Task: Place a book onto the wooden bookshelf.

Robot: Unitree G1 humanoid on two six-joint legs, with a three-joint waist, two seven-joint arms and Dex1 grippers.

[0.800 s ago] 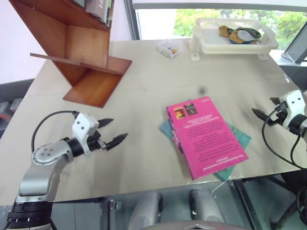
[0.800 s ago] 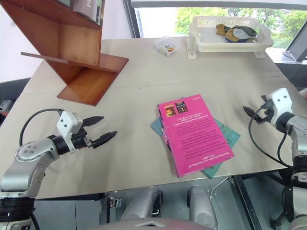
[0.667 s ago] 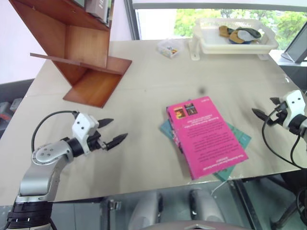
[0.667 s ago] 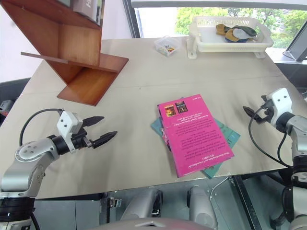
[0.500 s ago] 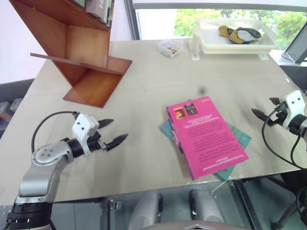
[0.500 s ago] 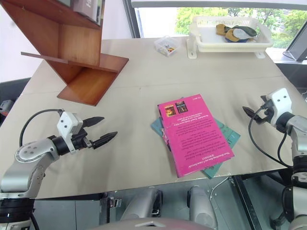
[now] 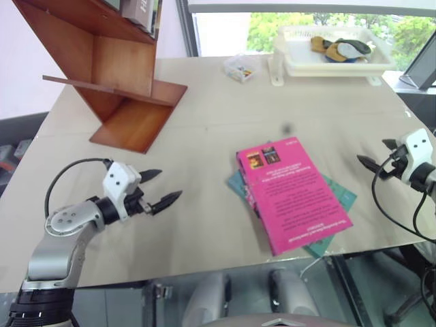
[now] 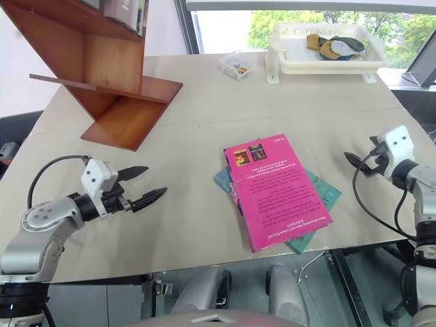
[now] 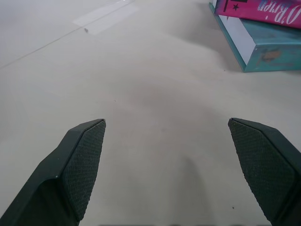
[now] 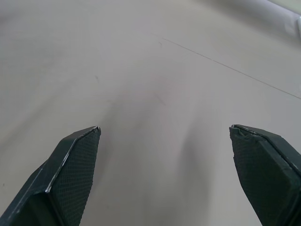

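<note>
The book (image 7: pixel 293 193), a bright pink paperback, lies flat with its back cover up near the front edge of the counter (image 7: pixel 204 143), right of centre, white text and two small pictures visible at its far end. It rests directly on a teal-blue book (image 7: pixel 340 194) of like size, whose corners project from beneath on both sides; in the left wrist view the pink cover sits on top of the teal one with white page edges showing. The wooden bookshelf (image 7: pixel 112 75) stands at the far left corner of the counter, its reddish-brown boards meeting at slanted angles, with several books (image 7: pixel 142 12) held in its upper section; it is well apart from the pink book. The left gripper (image 7: pixel 161 188) hovers over bare counter at the front left, fingers spread wide and empty, pointing toward the stacked books but clear of them. The right gripper (image 7: pixel 375 156) is at the right edge of the counter, fingers likewise spread wide with nothing between them, over bare surface. At the far right a white plastic tray (image 7: pixel 293 65) holds a few small items, and a small clear container (image 7: pixel 240 68) sits just beside it.
</note>
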